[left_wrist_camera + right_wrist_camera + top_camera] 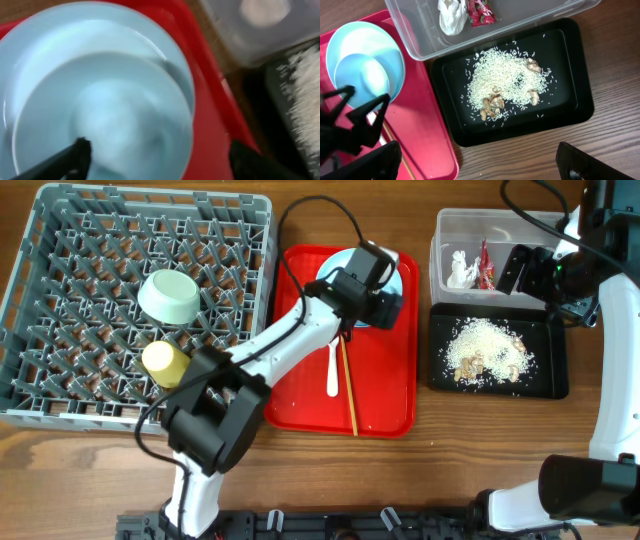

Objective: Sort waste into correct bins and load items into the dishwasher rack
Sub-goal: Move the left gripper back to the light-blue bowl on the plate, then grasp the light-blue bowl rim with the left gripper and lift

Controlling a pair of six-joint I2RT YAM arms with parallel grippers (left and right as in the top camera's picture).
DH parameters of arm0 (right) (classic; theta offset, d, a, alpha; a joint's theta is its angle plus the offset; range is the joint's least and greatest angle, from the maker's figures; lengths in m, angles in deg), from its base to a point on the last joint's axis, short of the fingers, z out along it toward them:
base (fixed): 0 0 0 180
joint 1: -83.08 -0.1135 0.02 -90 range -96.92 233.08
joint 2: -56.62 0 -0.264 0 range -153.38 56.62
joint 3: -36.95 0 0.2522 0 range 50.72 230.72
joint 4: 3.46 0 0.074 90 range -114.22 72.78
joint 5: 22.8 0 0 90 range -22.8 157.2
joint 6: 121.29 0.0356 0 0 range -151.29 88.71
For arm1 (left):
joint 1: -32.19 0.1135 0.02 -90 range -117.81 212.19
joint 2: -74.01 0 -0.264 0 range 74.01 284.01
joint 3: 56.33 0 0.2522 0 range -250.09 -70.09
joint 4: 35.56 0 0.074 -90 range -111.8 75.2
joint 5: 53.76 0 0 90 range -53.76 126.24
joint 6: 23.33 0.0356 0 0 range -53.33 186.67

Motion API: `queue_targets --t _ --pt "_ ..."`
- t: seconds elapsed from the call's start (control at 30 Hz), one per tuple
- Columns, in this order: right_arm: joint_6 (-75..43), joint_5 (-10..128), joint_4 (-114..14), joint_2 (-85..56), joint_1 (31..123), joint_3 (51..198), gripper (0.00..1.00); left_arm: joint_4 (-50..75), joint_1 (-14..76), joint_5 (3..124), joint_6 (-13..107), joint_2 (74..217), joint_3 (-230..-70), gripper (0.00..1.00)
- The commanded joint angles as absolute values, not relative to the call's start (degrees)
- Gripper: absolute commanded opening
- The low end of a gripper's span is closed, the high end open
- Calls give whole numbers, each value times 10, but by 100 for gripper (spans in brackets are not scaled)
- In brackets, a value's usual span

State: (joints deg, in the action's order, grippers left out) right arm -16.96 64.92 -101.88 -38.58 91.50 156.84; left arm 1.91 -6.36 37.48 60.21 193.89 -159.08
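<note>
A pale-blue bowl (100, 125) sits in a pale-blue plate (165, 50) on the red tray (385, 395). My left gripper (160, 160) is open low over them, one finger inside the bowl and the other outside its rim over the tray; it also shows in the overhead view (378, 295). A white fork (332, 370) and chopsticks (350, 385) lie on the tray. A light-green bowl (170, 297) and a yellow cup (163, 360) sit in the grey rack (60, 240). My right gripper (512, 270) is open and empty above the bins.
The clear tub (420, 35) holds the white tissue (451, 15) and the red-and-white wrapper (481, 12). The black tray (570, 110) in front of it holds rice crumbs (505, 80). Bare wooden table (545, 160) lies in front of the black tray.
</note>
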Motion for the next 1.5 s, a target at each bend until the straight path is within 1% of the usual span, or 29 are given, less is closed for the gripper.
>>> queue_targets --t 0.0,0.1,0.2,0.27,0.47,0.5,0.53,0.6,0.73,0.83,0.9,0.97,1.27,1.4,1.47 --pt "-161 659 -1019 -387 917 1571 100 55 -63 351 620 1957 -1593 73" --pt "-161 659 -1019 -387 917 1571 100 91 -63 351 620 1957 -1593 69" --pt "-161 659 -1019 -387 917 1571 99 122 -63 351 620 1957 -1593 56" --pt "-161 659 -1019 -387 917 1571 100 128 -63 351 620 1957 -1593 50" --pt "-161 659 -1019 -387 917 1571 100 116 -63 351 620 1957 -1593 44" --pt "-161 659 -1019 -387 917 1571 100 114 -63 351 620 1957 -1593 39" --pt "-161 659 -1019 -387 917 1571 100 114 -63 351 620 1957 -1593 36" --pt "-161 659 -1019 -387 917 1571 100 114 -63 351 620 1957 -1593 33" --pt "-161 659 -1019 -387 917 1571 100 114 -63 351 620 1957 -1593 32" --pt "-161 659 -1019 -387 917 1571 100 114 -63 351 620 1957 -1593 28" --pt "-161 659 -1019 -387 917 1571 100 114 -63 351 620 1957 -1593 27" --pt "-161 659 -1020 -387 917 1571 100 114 -63 351 620 1957 -1593 33" --pt "-161 659 -1020 -387 917 1571 100 88 -63 349 620 1958 -1593 34" --pt "-161 659 -1020 -387 917 1571 100 84 -63 325 620 1968 -1593 33" --pt "-161 659 -1021 -387 917 1571 100 85 -63 325 619 1976 -1593 35"
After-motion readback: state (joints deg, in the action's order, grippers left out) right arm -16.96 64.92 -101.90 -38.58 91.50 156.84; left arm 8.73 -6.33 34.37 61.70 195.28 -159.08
